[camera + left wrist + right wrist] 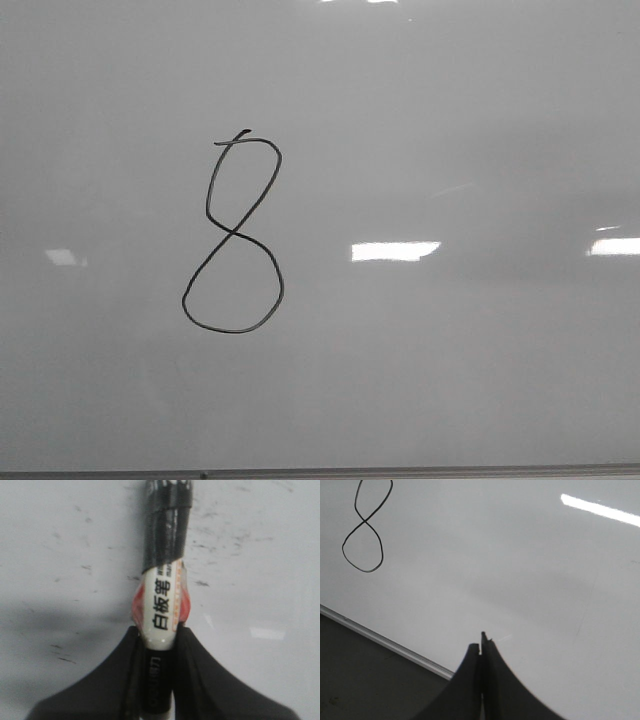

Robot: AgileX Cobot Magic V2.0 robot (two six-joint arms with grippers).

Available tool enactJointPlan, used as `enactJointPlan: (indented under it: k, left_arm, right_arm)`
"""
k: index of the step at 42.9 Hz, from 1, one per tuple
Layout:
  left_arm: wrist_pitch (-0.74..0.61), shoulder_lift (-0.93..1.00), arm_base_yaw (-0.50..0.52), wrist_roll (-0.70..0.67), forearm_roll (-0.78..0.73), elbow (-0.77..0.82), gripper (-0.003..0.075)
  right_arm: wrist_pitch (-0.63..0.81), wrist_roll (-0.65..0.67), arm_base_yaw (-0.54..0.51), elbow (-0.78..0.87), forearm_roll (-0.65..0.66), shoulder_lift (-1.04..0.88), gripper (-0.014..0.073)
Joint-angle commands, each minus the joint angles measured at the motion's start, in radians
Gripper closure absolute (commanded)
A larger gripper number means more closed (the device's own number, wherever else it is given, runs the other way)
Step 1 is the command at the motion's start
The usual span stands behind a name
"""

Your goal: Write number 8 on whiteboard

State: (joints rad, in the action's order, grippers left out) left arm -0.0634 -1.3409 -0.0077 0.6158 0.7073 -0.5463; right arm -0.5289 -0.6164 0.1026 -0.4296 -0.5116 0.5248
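Observation:
The number 8 (233, 235) is drawn in thin black line on the whiteboard (460, 120), left of the middle in the front view, with a small tail at its top. No gripper shows in the front view. In the left wrist view my left gripper (159, 635) is shut on a whiteboard marker (162, 600), white-labelled with a black cap end pointing at the smudged board (60, 545). In the right wrist view my right gripper (481, 647) is shut and empty above the board (530, 570); the 8 (365, 530) lies well off to one side.
The board's thin grey edge strip (400, 472) runs along the bottom of the front view and shows in the right wrist view (385, 642), with a dark surface (365, 685) beyond it. Bright glare patches (394, 250) lie on the board.

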Motion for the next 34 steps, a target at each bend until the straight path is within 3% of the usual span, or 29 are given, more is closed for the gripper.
enactJointPlan:
  k: [1, 12, 24, 34]
  left_arm:
    - [-0.132, -0.035, -0.048, -0.01, 0.004, -0.022, 0.0741]
    - [-0.16, -0.075, -0.062, -0.01, 0.006, -0.022, 0.0729]
    - [-0.16, -0.079, -0.062, -0.01, 0.01, -0.022, 0.0547]
    - [-0.164, -0.094, -0.062, -0.01, 0.01, -0.022, 0.0506]
  right_arm:
    - [0.071, 0.001, -0.003, -0.026, -0.029, 0.001, 0.0662]
    - [0.069, 0.001, -0.003, -0.026, -0.029, 0.001, 0.0662]
    - [0.069, 0.001, -0.003, -0.024, -0.029, 0.001, 0.0662]
    - [0.065, 0.001, -0.003, -0.024, -0.029, 0.001, 0.0662]
